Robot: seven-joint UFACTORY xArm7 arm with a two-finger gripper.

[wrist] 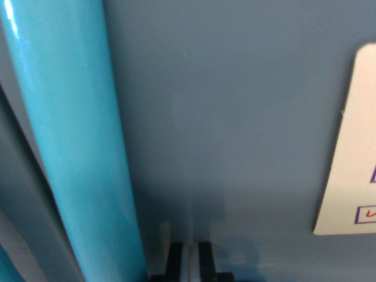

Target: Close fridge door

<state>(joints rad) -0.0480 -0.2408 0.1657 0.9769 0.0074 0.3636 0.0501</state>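
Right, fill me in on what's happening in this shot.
The wrist camera is right up against a blue fridge door. The gripper sits at the bottom edge, its two dark fingers close together and at or nearly touching the panel. A glossy turquoise handle bar runs down the wrist view's left, and a pale sticker is on its right.

Showing only as a dim grey-blue strip (pixel 20 200) down the wrist view's left edge, too blurred for telling wall from furniture; lighting falling soft and even from above; casting a darker shadow (pixel 176 211) low in the middle; glinting (pixel 13 26) brightly at the top left.
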